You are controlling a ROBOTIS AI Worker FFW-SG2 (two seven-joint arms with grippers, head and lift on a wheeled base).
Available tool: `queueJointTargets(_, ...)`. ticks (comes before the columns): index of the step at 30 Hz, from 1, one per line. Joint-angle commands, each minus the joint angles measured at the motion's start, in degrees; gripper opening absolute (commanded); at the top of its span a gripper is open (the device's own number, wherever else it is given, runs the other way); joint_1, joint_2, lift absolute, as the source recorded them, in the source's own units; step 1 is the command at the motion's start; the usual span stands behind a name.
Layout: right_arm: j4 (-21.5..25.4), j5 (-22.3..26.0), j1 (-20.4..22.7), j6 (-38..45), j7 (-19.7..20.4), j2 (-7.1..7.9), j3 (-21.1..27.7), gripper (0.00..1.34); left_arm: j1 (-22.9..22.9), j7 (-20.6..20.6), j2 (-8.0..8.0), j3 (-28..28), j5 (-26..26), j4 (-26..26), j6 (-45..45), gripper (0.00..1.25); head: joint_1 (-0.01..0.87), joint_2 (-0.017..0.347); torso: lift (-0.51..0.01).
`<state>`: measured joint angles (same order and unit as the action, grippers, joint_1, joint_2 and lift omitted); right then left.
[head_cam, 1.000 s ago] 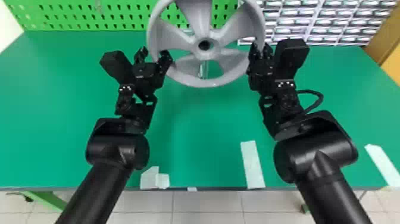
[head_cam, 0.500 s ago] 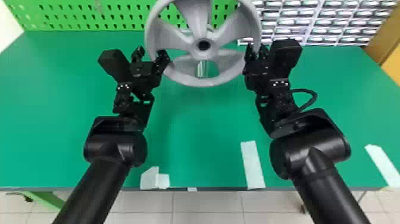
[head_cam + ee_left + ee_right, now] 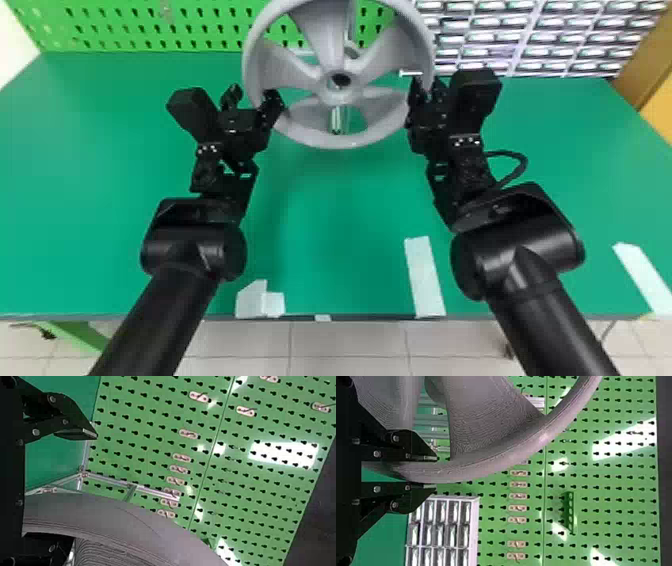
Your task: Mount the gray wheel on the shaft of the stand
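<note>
Two grippers of ours are at opposite sides of the gray wheel: our left gripper has its fingers spread wide, the rim between them, while our right gripper is closed firmly on the rim. We see the wheel near the middle of the table's far edge, with the stand partly visible through its spokes.

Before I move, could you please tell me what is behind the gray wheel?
Through the gaps of the gray wheel show green pegboard, green table and metal bars, likely the stand. The rest is covered; I cannot tell where the shaft is.
</note>
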<state>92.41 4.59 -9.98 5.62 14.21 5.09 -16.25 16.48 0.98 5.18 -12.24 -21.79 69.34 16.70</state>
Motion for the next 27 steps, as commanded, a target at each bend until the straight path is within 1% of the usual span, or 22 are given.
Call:
queueJointTargets(1,-0.65,-0.20,-0.21,-0.26,0.38,-0.08,0.08,0.12,0.31,-0.01,0.00,-0.06,0.08,-0.44,0.00,0.67,0.865,0.052,-0.101)
queueJointTargets(27,-3.81,-0.90,-1.88,-1.05,1.00,-0.34,0.43,0.12,3.04,-0.01,-0.08,-0.15,0.87,-4.65,0.88,0.67,0.865,0.052,-0.101)
